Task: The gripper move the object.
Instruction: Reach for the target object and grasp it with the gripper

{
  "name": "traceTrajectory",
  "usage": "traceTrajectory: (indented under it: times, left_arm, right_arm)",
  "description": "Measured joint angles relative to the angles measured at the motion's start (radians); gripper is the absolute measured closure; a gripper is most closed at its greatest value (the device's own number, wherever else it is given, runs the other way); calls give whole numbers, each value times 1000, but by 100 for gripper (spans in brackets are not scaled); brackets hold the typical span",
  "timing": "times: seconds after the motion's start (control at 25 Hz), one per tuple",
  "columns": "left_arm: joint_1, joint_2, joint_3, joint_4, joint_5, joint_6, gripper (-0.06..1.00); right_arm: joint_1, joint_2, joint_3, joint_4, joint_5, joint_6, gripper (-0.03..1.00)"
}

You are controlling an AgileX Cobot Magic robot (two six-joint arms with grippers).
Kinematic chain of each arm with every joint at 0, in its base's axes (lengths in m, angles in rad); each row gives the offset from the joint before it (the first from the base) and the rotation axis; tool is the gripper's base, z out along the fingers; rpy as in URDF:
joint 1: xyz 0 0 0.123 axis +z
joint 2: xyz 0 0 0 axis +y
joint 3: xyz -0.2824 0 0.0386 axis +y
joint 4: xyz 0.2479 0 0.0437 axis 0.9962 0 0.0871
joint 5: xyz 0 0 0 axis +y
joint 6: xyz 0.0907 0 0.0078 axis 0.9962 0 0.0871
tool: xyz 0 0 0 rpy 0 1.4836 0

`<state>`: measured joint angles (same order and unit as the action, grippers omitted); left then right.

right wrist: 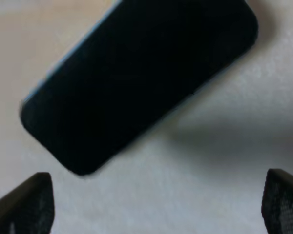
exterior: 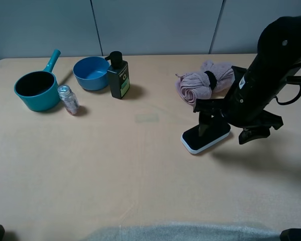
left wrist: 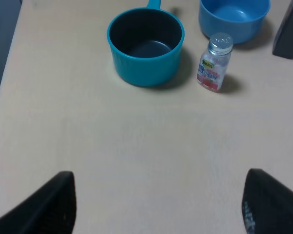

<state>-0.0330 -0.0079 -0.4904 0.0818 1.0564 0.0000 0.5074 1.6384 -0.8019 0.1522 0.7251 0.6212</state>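
Observation:
The object (exterior: 211, 138) is a flat block with a black top and a white base, lying on the table right of centre. My right gripper (exterior: 228, 131) hangs just above it, open, with one finger (exterior: 205, 124) over the block's far edge and the other off to its right. Up close, the block (right wrist: 136, 83) lies slantwise ahead of my right gripper (right wrist: 156, 207), with nothing between the fingertips (right wrist: 31, 204). My left gripper (left wrist: 158, 204) is open over bare tabletop, far from the block.
At the back left stand a teal saucepan (exterior: 36, 90), a small clear jar (exterior: 68, 99), a blue bowl (exterior: 91, 73) and a dark pump bottle (exterior: 118, 76). A rolled pink towel (exterior: 203, 83) lies just behind the block, partly behind the right arm.

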Motion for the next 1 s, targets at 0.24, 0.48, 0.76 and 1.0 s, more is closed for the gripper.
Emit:
traceTrajectory:
  times: [0.24, 0.48, 0.76, 1.0]
  left_arm:
    - [0, 0, 0, 0, 0, 0, 18]
    - [0, 0, 0, 0, 0, 0, 18]
    - [0, 0, 0, 0, 0, 0, 18]
    - [0, 0, 0, 0, 0, 0, 18]
  right_arm:
    - [0, 20, 0, 13, -112, 75, 33]
    - [0, 84, 0, 62, -194, 115, 33]
    - [0, 158, 0, 80, -231, 116, 33]
    - [0, 161, 0, 82, -280, 119, 33]
